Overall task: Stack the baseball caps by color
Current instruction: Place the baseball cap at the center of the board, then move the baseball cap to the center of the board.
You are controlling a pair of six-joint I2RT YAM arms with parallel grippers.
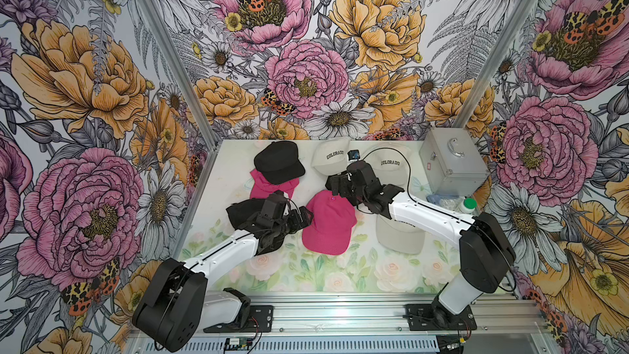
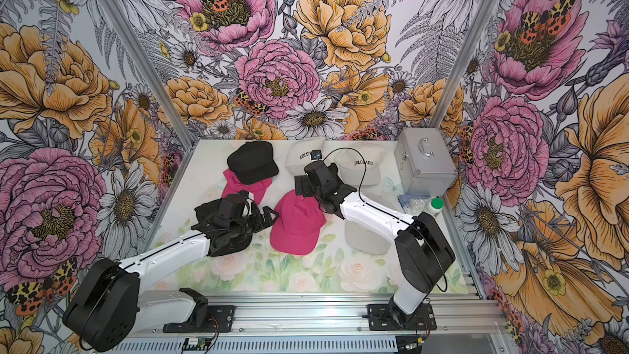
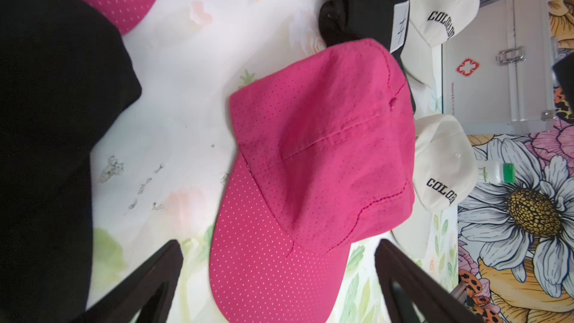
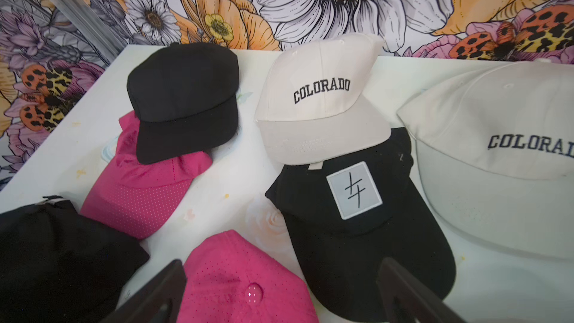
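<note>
Hot pink mesh marks the pink brimmed cap (image 1: 328, 224) lying mid-table on the floral-print tabletop (image 1: 306, 277). The left gripper (image 1: 304, 215) sits just beside it, jaws spread wide and empty. In the left wrist view the cap's brim shows between the fingers (image 3: 155, 274).

A second pink cap (image 1: 272, 188) lies at the back left, partly under a plain black cap (image 1: 279, 161). A crumpled black cap (image 1: 240, 212) lies beneath the left arm's wrist.

The right gripper (image 1: 332, 185), jaws also wide apart and holding nothing, hangs over a black patch cap (image 4: 357, 243). The brim of a cream COLORADO cap (image 1: 332, 158) overlaps that cap's crown. Another cream lettered cap (image 1: 391, 165) sits beside it, and a third cream cap (image 1: 400, 238) lies partly under the right arm.

A silver metal case (image 1: 449, 161) stands in the back right corner, with a green-lidded white bottle (image 1: 469, 204) just in front of it.
</note>
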